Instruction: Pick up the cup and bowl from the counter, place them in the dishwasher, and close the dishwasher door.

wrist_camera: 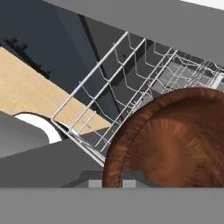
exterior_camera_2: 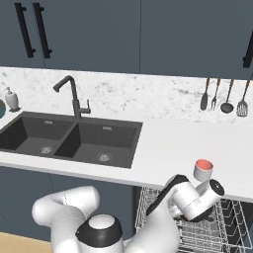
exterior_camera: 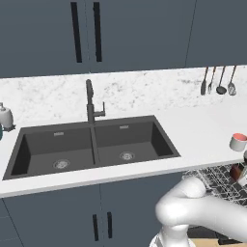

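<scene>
The dark reddish-brown bowl (wrist_camera: 175, 140) looms close in the hand view, just over the dishwasher's grey wire rack (wrist_camera: 131, 78). At the right edge of the left base view it is a small dark red shape (exterior_camera: 236, 171) over the pulled-out rack (exterior_camera: 214, 179), and my gripper (exterior_camera: 242, 166) is shut on it. In the right base view my hand (exterior_camera_2: 205, 197) hangs low over the rack (exterior_camera_2: 197, 232) and hides the bowl. The pale cup (exterior_camera: 238, 141) (exterior_camera_2: 203, 169), salmon-red inside, stands upright near the front edge of the white counter (exterior_camera_2: 163, 143), just behind the hand.
A black double sink (exterior_camera: 91, 144) with a dark faucet (exterior_camera: 90, 103) lies left of the dishwasher. A white soap bottle (exterior_camera_2: 12, 100) stands at the far left. Several utensils (exterior_camera_2: 225, 96) hang on the back wall. Dark cabinets (exterior_camera: 101, 217) with black bar handles line the counter's front.
</scene>
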Motion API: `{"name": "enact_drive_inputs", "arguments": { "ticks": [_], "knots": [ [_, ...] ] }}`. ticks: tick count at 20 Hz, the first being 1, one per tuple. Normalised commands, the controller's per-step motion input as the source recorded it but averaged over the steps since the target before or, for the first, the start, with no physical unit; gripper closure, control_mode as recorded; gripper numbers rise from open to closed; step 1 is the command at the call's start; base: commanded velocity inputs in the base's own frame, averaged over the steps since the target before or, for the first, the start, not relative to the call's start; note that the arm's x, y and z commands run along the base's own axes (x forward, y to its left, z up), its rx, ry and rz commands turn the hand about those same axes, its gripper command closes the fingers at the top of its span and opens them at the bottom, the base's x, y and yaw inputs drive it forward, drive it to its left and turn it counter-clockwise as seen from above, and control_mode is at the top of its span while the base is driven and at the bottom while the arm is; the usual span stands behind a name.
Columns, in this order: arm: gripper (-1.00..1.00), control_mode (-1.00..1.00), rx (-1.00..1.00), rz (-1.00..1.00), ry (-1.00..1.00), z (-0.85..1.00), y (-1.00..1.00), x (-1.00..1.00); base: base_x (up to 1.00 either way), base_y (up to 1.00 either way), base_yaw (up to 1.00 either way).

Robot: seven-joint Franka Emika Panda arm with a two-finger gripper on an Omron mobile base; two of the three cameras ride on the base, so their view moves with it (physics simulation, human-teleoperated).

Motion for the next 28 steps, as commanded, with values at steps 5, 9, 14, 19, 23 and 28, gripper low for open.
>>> {"name": "enact_drive_inputs", "arguments": {
  "ticks": [5, 9, 14, 19, 23, 28],
  "knots": [
    [1.0, -1.0, 0.0, -0.2, 0.12, -0.27, 0.09, 0.29, 0.0, 0.0, 0.0],
    [1.0, -1.0, 0.0, -0.19, 0.13, -0.28, 0.0, 0.08, 0.0, 0.0, 0.0],
    [1.0, -1.0, 0.0, -0.04, 0.09, -0.2, -0.12, 0.0, 0.0, 0.0, 0.0],
    [1.0, -1.0, 0.0, 0.0, 0.07, -0.35, -0.35, 0.1, 0.0, 0.0, 0.0],
    [1.0, -1.0, 0.0, 0.0, 0.02, -0.33, -0.08, 0.19, 0.0, 0.0, 0.0],
    [1.0, -1.0, 0.0, 0.0, 0.01, -0.24, 0.0, 0.49, 0.0, 0.0, 0.0]
  ]
}}
